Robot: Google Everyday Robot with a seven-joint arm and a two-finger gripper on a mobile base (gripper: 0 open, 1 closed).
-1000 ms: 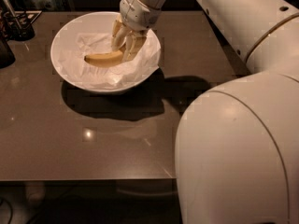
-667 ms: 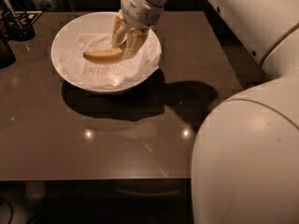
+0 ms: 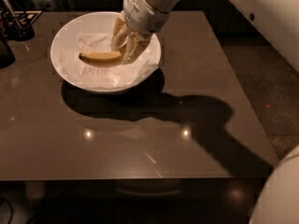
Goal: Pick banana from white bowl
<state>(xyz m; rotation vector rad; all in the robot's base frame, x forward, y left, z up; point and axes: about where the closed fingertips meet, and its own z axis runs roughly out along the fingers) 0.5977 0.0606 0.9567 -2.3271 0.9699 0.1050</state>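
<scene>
camera view: the table (image 3: 140, 143) is a dark, glossy rectangular surface. the white bowl (image 3: 57, 55) stands on it near the far left corner, clear of both the far edge and the left edge. a sheet of crumpled white paper (image 3: 100, 76) lines the inside of the bowl.

the banana (image 3: 98, 57) is held by the gripper within the outline of the bowl, roughly parallel to the far edge of the table. its left end points toward the left edge. its right end sits under the gripper (image 3: 123, 55).

the gripper reaches down into the right half of the bowl from above. its tan fingers (image 3: 133, 48) stand on either side of the banana's right end and are closed against it, so the tool is grasping the banana. whether the fruit is clear of the paper cannot be told. the white arm (image 3: 149, 3) runs up from the gripper and leaves the picture past the far edge of the table.

the arm and bowl cast a broad shadow (image 3: 196, 115) across the middle of the table toward the right edge. a dark holder (image 3: 16, 27) with an upright utensil stands at the far left corner. a white rounded body part (image 3: 280, 190) fills the near right corner of the picture.
</scene>
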